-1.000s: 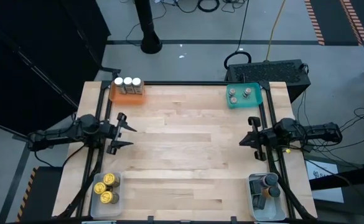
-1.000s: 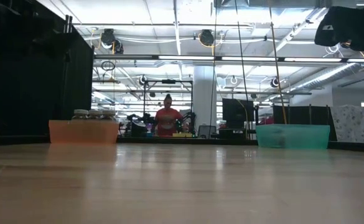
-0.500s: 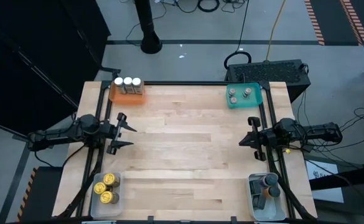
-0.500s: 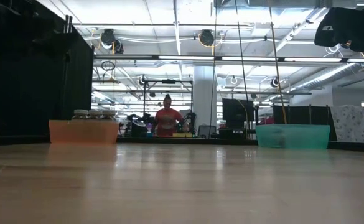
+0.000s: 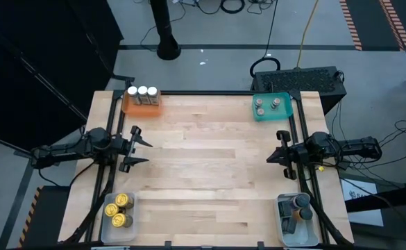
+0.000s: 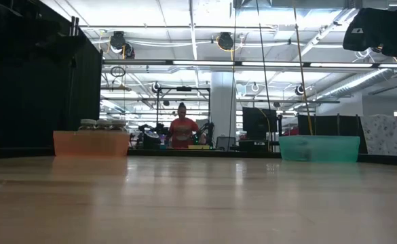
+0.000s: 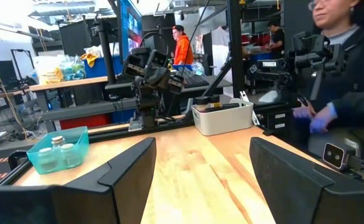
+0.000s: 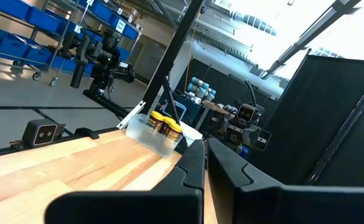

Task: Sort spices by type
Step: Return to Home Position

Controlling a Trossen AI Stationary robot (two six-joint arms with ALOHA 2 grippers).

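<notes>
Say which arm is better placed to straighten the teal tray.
Right. The right claw waits on the same side of the table as the teal tray; the left claw sits at the opposite edge, nearer the orange tray.

the left arm reaches in high from the left side, folded level, its left gripper (image 5: 139,146) pointing inward with fingers (image 7: 129,168) spread wide. the right arm mirrors it from the right side, its right gripper (image 5: 272,158) pointing inward, fingers (image 8: 191,165) nearly pressed together.
</notes>
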